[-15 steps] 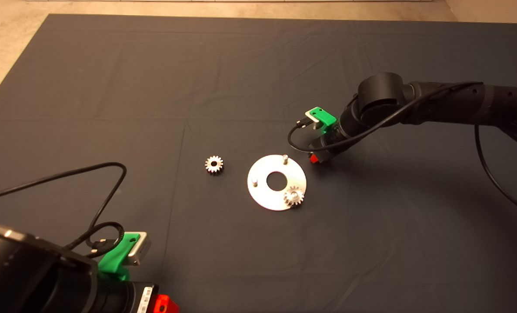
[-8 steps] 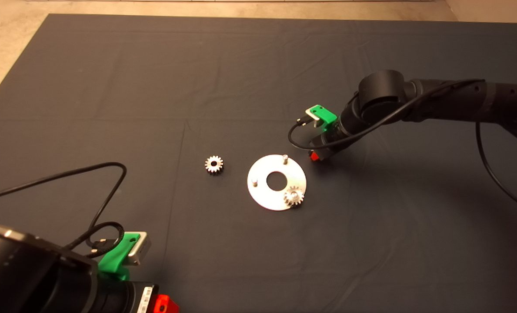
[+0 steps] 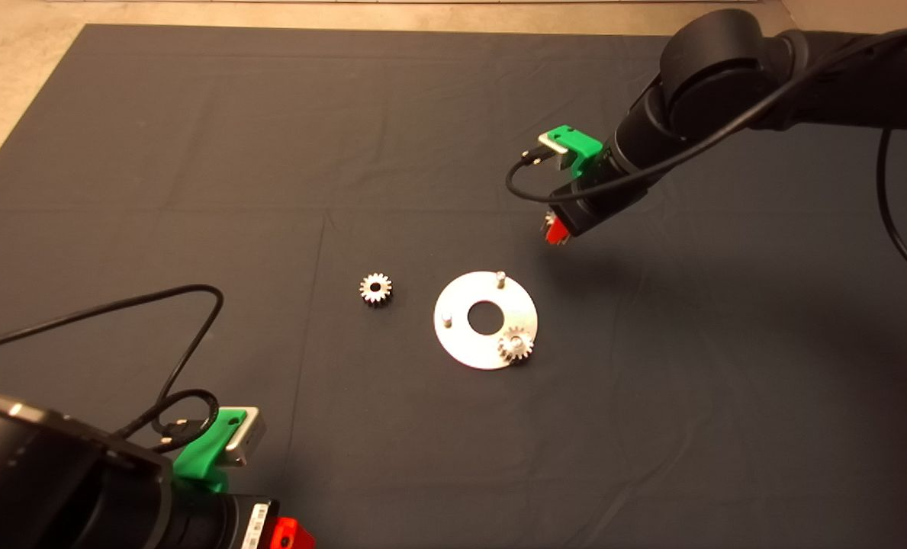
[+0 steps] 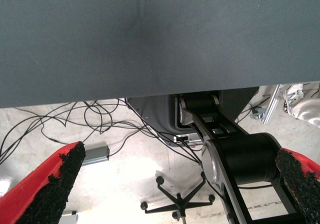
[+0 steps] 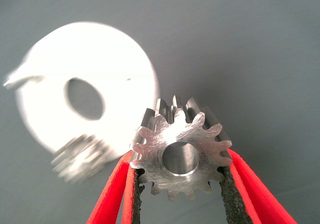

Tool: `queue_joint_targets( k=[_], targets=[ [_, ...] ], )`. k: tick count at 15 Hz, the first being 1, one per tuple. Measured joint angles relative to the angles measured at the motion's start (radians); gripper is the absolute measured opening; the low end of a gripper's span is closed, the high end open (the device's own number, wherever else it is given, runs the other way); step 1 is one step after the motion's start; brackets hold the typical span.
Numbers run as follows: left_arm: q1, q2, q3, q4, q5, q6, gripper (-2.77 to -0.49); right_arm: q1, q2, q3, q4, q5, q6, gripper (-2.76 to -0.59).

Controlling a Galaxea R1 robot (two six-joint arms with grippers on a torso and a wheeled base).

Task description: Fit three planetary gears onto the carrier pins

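- One of three gears is installed so far, by my reckoning; two are left, and one of those is already in my grasp.
- Dark mat (image 3: pixel 194 152): it carries everything, and my left arm waits at its 7 o'clock corner.
- Carrier disc (image 3: pixel 464 343): it lies flat near the mat's middle, with one gear seated (image 3: pixel 516 345) on the pin at the disc's 4 o'clock.
- My right gripper (image 3: pixel 554 229): it hangs in the air off the disc's 1 o'clock, fingers closed on the second gear (image 5: pixel 181 154), gripped across its teeth with the bore facing the wrist camera.
- My left gripper (image 4: pixel 175 184): it is idle, its fingers spread wide with nothing between them.
- Loose gear (image 3: pixel 376 289): it lies flat on the mat at the disc's 9 o'clock, well apart from it, untouched.
- Bare pins: one stands at the disc's 12 o'clock (image 3: pixel 501 277), one at its 9 o'clock (image 3: pixel 446 316); both await gears.
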Motion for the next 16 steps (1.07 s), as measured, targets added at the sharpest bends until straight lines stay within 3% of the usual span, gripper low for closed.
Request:
queue_joint_targets(
  k=[3, 5, 8, 11, 14, 16],
  targets=[
    [0.0, 0.0, 0.0, 0.0, 0.0, 0.0, -0.49, -0.004, 0.006, 0.101, 0.013, 0.001, 0.001, -2.46],
    [0.0, 0.0, 0.0, 0.0, 0.0, 0.0, -0.49, -0.029, 0.009, 0.119, 0.019, 0.0, 0.005, -2.46],
    [0.0, 0.003, 0.0, 0.0, 0.0, 0.0, -0.49, -0.044, 0.023, 0.104, 0.018, 0.001, 0.005, -2.46],
    [0.0, 0.003, 0.0, 0.0, 0.0, 0.0, -0.49, -0.044, 0.052, 0.044, 0.002, 0.004, 0.005, -2.46],
    [-0.011, 0.003, 0.0, 0.0, 0.0, 0.0, -0.49, -0.045, 0.121, -0.01, -0.007, 0.001, 0.004, -2.46],
    [-0.014, 0.003, 0.0, 0.0, 0.0, 0.0, -0.49, -0.045, 0.16, -0.009, -0.007, 0.013, 0.003, -2.47]
  ],
)
